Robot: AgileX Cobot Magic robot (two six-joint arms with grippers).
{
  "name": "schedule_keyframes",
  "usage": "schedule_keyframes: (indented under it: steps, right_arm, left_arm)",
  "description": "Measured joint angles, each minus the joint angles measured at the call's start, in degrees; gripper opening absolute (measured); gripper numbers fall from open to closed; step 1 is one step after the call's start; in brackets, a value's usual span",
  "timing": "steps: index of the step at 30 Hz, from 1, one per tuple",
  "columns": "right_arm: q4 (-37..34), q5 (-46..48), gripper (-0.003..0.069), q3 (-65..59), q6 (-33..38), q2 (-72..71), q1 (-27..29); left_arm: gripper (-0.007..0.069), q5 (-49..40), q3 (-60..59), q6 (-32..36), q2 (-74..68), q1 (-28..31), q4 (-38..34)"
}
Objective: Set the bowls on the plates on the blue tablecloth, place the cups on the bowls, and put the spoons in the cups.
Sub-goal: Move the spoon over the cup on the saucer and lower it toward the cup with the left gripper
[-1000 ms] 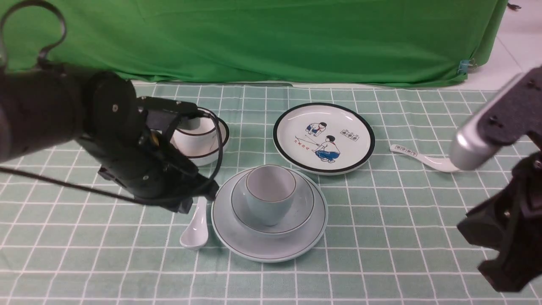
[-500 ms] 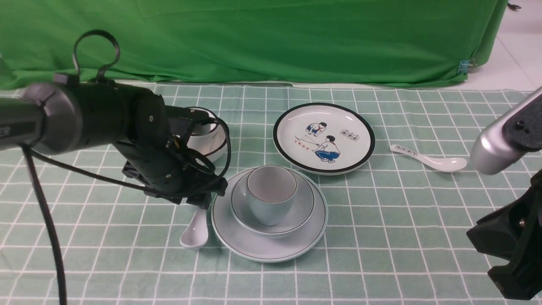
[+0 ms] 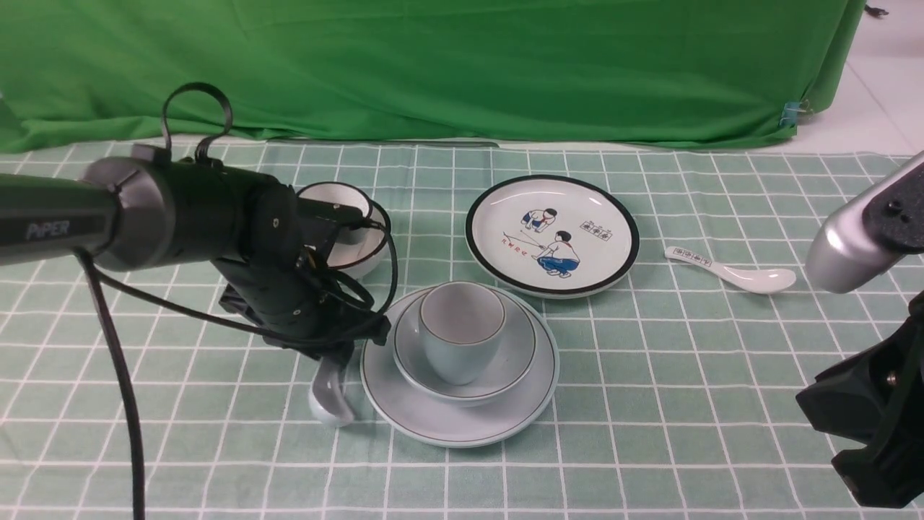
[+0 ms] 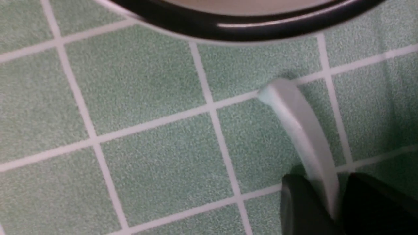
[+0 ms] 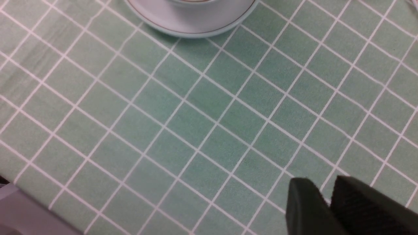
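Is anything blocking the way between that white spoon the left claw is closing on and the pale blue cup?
Nothing visible does. The left gripper is closing on the plain spoon by its handle, and the pale blue cup stands empty close beside it, mouth up.

Plain white spoon (image 3: 329, 396) tipped on edge beside pale blue plate (image 3: 433, 426).

Behind my workspace I see a wrinkled bright green backdrop cloth (image 3: 462, 65), pale floor (image 3: 881, 79) at its right edge.
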State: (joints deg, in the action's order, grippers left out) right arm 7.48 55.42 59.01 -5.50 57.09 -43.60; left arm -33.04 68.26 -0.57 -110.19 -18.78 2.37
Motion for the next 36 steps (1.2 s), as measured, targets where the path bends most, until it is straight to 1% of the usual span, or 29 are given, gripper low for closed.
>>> schedule_keyframes:
  steps: [3, 5, 8, 9, 12, 14, 16, 17, 19, 21, 22, 23, 25, 26, 29, 32, 34, 35, 36]
  right_arm:
    - [0.0, 0.65, 0.0161, 0.0, 0.0, 0.0, 0.0]
    - [0.0, 0.96, 0.0163, 0.0, 0.0, 0.0, 0.0]
    - [0.0, 1.7, 0.0168, 0.0, 0.0, 0.0, 0.0]
    - [0.0, 1.83, 0.0171, 0.0, 0.0, 0.0, 0.0]
    - [0.0, 1.94, 0.0175, 0.0, 0.0, 0.0, 0.0]
    - [0.0, 1.94, 0.0178, 0.0, 0.0, 0.0, 0.0]
    - [0.0, 1.94, 0.0178, 0.0, 0.0, 0.0, 0.0]
    - [0.07, 1.94, 0.0179, 0.0, 0.0, 0.0, 0.0]
    - [0.36, 1.94, 0.0179, 0.0, 0.0, 0.0, 0.0]
    - [0.43, 1.94, 0.0181, 0.0, 0.0, 0.0, 0.0]
    - [0.49, 1.94, 0.0181, 0.0, 0.0, 0.0, 0.0]
    - [0.49, 1.94, 0.0181, 0.0, 0.0, 0.0, 0.0]
    - [0.49, 1.94, 0.0181, 0.0, 0.0, 0.0, 0.0]
    - [0.55, 1.94, 0.0181, 0.0, 0.0, 0.0, 0.0]
    - [0.6, 1.94, 0.0183, 0.0, 0.0, 0.0, 0.0]
    - [0.6, 1.89, 0.0186, 0.0, -0.42, 0.0, 0.0]
    - [0.54, 1.89, 0.0189, 0.0, -1.28, 0.0, 0.0]
    - [0.54, 1.89, 0.0189, 0.0, -1.33, 0.0, 0.0]
    - [0.48, 1.95, 0.019, 0.0, -1.51, 0.0, 0.0]
  left_arm:
    - [0.0055, -0.39, 0.0, 0.57, 0.05, 0.11, 0.24]
    - [0.0036, -0.53, 0.0, 0.88, 0.13, 0.11, -0.19]
    - [0.0029, -2.38, -0.06, 1.93, 1.14, 0.04, -1.12]
    - [0.0029, -4.63, -0.2, 2.53, 3.41, -0.03, -1.58]
    - [0.0029, -5.43, -0.7, 3.34, 8.61, -0.2, -2.37]
    - [0.0029, -1.22, -3.05, 6.02, 17.35, -1.55, -4.61]
    - [0.0029, 2.47, -4.54, 8.1, 20.95, -2.73, -6.52]
    - [0.0029, 9.31, -7.25, 11.91, 26.4, -4.92, -10.17]
    - [0.0029, 21.38, -11.97, 18.31, 31.72, -8.89, -15.9]
    - [0.0029, 31.52, -16.1, 22.5, 34.29, -12.78, -19.23]
    - [0.0029, 43.64, -21.02, 25.0, 35.35, -15.76, -20.22]
    - [0.0029, 43.64, -21.02, 25.0, 35.35, -16.01, -20.22]
    - [0.0029, 51.17, -24.48, 25.46, 35.1, -17.25, -20.1]
    - [0.0029, 59.76, -27.3, 23.99, 33.82, -17.89, -18.37]
    - [0.0029, 69.8, -29.68, 18.99, 30.29, -18.09, -12.64]
    - [0.0029, 77.29, -29.87, 15.72, 25.83, -18.22, -5.65]
    - [0.0029, 82.09, -29.92, 15.03, 22.42, -18.28, -3.09]
    - [0.0029, 82.53, -29.92, 14.98, 22.09, -18.28, -2.92]
    - [0.0029, 85.78, -29.93, 14.85, 19.21, -18.28, -3.02]
